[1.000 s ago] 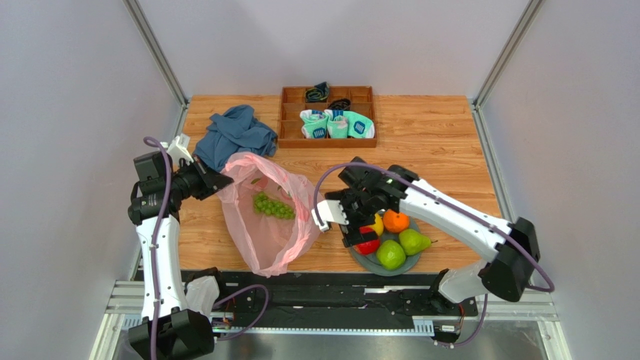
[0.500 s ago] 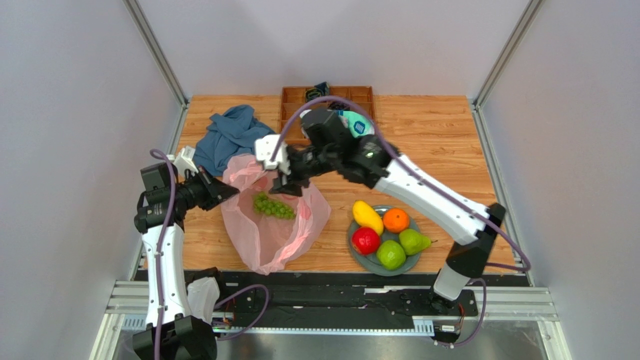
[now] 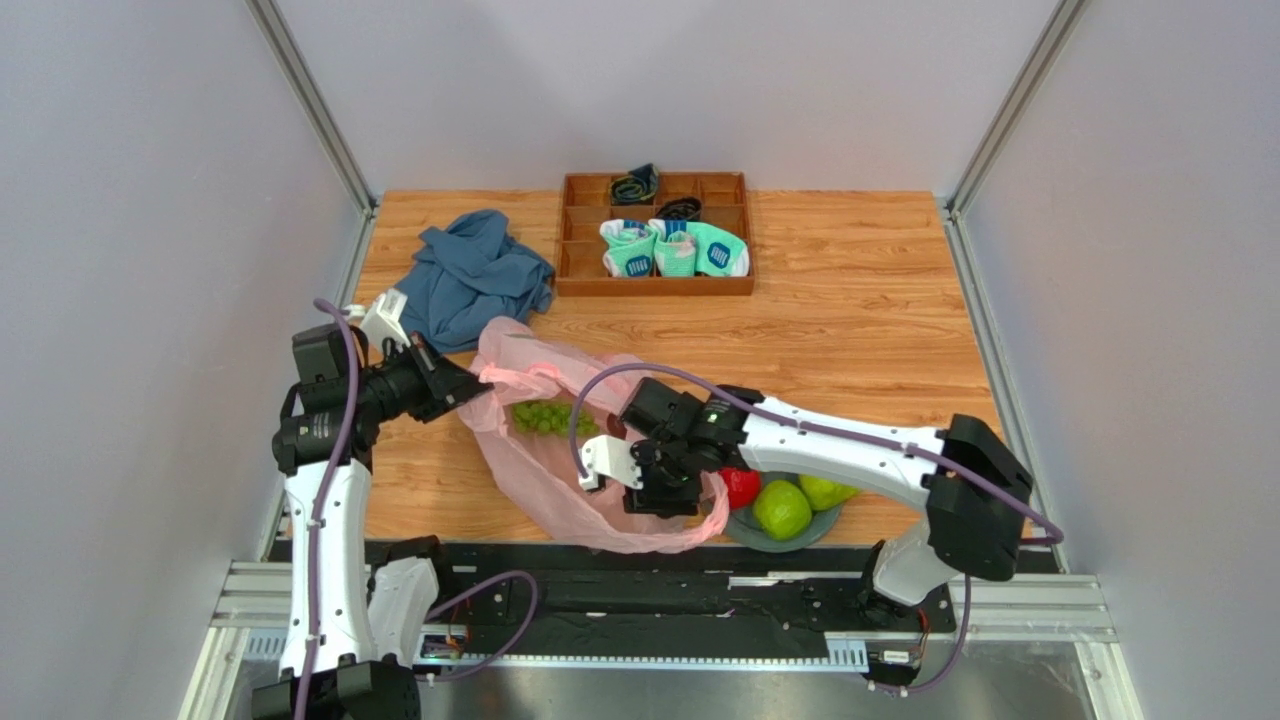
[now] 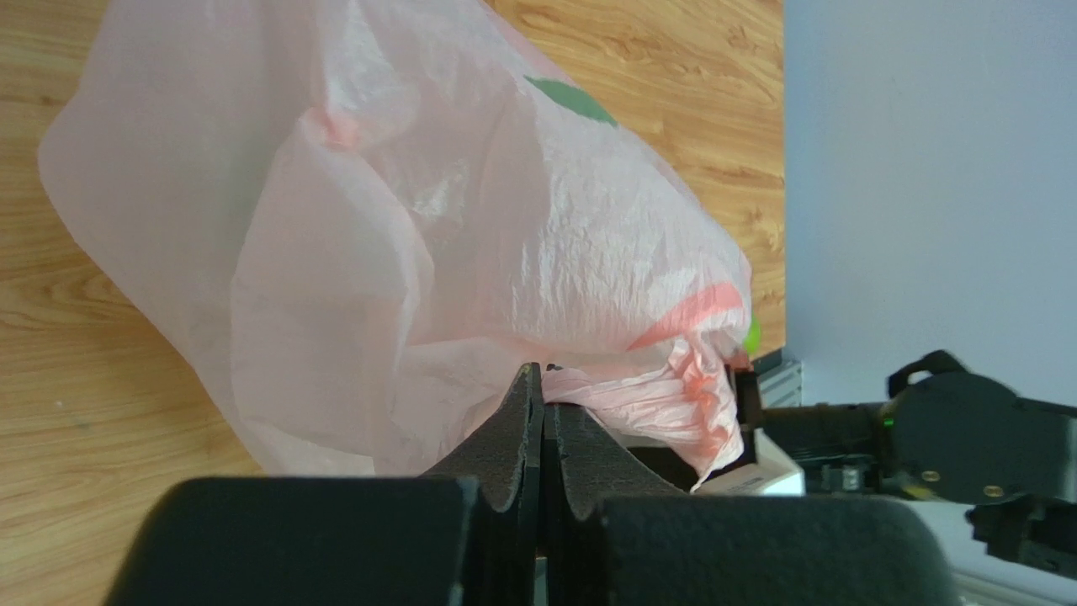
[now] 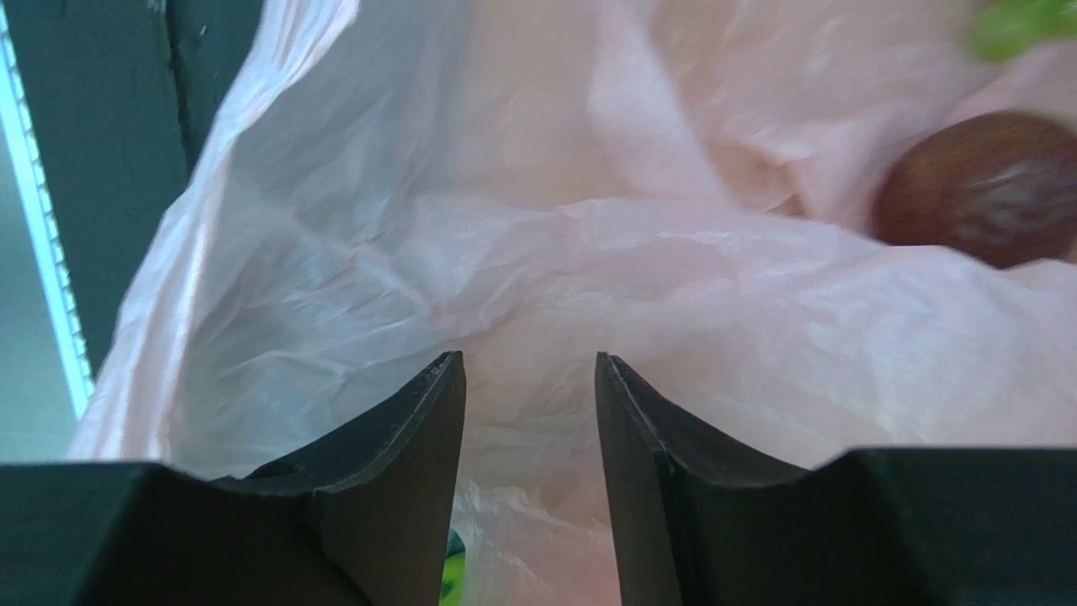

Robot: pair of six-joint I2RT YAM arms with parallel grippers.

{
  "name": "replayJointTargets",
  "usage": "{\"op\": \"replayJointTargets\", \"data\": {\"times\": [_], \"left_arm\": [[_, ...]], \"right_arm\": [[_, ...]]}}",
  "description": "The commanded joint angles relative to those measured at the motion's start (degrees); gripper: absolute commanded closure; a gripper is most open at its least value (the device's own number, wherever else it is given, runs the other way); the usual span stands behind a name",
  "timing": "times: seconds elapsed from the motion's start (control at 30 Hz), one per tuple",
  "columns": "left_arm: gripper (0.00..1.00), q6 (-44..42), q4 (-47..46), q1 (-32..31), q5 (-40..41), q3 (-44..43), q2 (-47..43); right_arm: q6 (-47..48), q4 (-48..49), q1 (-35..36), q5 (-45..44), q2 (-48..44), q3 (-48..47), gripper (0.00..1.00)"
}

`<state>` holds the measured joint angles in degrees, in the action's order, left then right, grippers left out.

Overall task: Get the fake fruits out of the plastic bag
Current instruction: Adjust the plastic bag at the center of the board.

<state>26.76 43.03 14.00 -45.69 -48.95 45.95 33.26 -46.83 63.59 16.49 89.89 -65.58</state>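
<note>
The pink plastic bag (image 3: 541, 468) lies across the table's near middle, and its right end reaches the grey plate (image 3: 800, 542). Green grapes (image 3: 543, 416) show through it. My left gripper (image 3: 455, 387) is shut on the bag's bunched edge (image 4: 657, 379). My right gripper (image 3: 643, 483) hangs over the bag's near right part. Its jaws stand partly apart, with only pink film (image 5: 569, 253) in and beyond the gap (image 5: 529, 360). A dark plum (image 5: 984, 171) sits under the film to the upper right. On the plate are a red apple (image 3: 738, 486), a green apple (image 3: 781, 510) and a pear (image 3: 827, 489).
A blue cloth (image 3: 473, 278) lies at the back left. A wooden tray (image 3: 579, 225) with teal-and-white socks (image 3: 676, 248) stands at the back. The right arm crosses over the plate's far side. The black rail runs along the near edge.
My right arm swung from the bag's far mouth down to its near right end beside the plate. The bag now stretches toward the plate. The left gripper stayed shut on the bag.
</note>
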Motion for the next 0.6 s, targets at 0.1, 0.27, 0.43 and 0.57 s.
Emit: {"op": "replayJointTargets", "data": {"times": [0.1,0.27,0.43,0.57], "left_arm": [[1.00,-0.5,2.7,-3.3,1.8,1.0,-1.1],[1.00,-2.2,6.7,-4.4,0.3,-2.2,-1.0],[1.00,-3.6,9.8,-4.4,2.0,-5.1,-1.5],[1.00,-3.4,10.0,-4.4,2.3,-5.3,-1.9]], "right_arm": [[-2.3,9.6,0.0,-10.6,2.6,-10.4,0.51],[-2.9,10.1,0.0,-12.0,9.6,-20.2,0.52],[-4.0,11.5,0.4,-13.7,14.1,-22.0,0.52],[-6.3,15.0,0.4,-24.9,16.3,-19.4,0.45]]}}
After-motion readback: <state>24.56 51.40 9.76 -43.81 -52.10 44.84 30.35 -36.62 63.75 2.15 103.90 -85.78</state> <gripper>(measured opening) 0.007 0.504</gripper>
